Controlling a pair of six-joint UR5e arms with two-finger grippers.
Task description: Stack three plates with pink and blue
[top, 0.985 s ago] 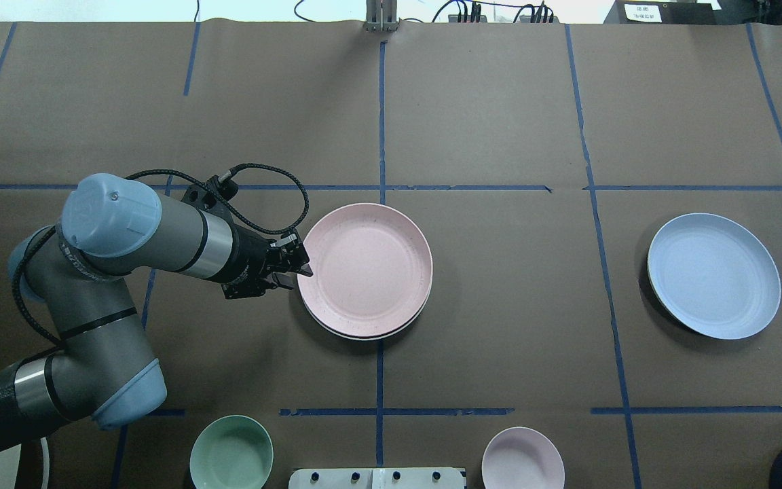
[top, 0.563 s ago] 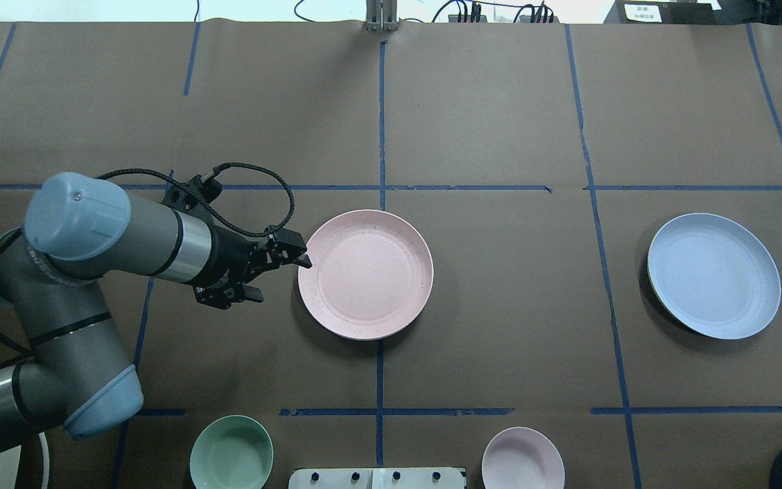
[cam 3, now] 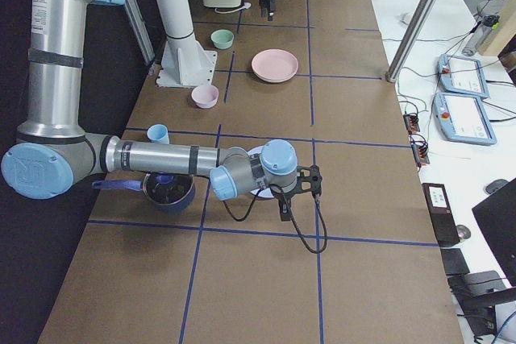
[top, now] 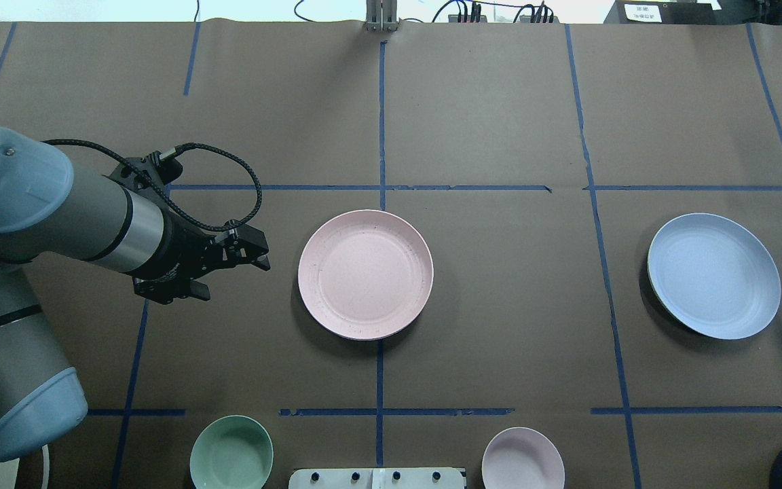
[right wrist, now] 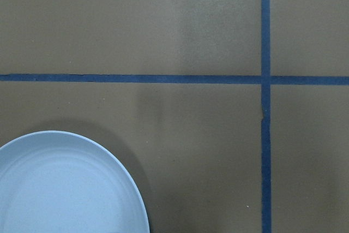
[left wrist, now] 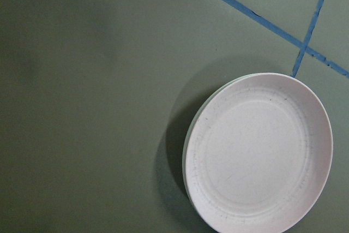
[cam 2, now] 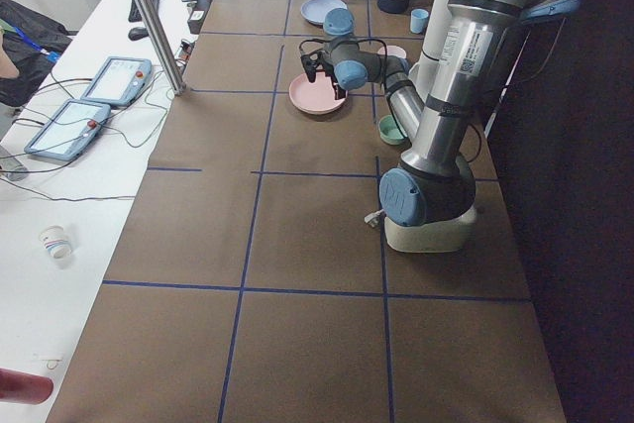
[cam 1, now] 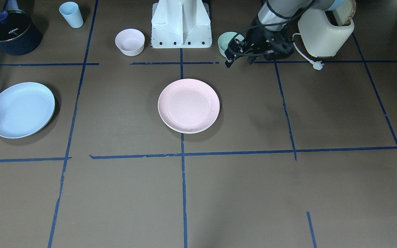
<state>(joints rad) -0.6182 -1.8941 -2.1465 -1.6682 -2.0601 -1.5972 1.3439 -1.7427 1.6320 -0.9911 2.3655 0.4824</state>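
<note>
Heads up: from overhead you only get the pastel pink round matte plate (top: 365,274) in the middle of the brown paper-covered counter (top: 499,102), but the left wrist cam catches a pale sliver poking out under it. That's the cream-white round matte plate (cam 1: 189,132), so pink sits right on cream. The light blue round matte plate (top: 713,275) lies on its own, well apart, at 3 o'clock from that pair in the overhead shot. Your left pincer (top: 238,280) hangs near the pink plate's rim, fingers spread and holding nothing; the plate is at its 3 o'clock, close but not touching. The right pincer (cam 3: 300,191) turns up in the right-side camera, by the blue plate, and you can't tell from there how far apart its fingers are. Its wrist cam has the blue plate down at 7 o'clock.
</note>
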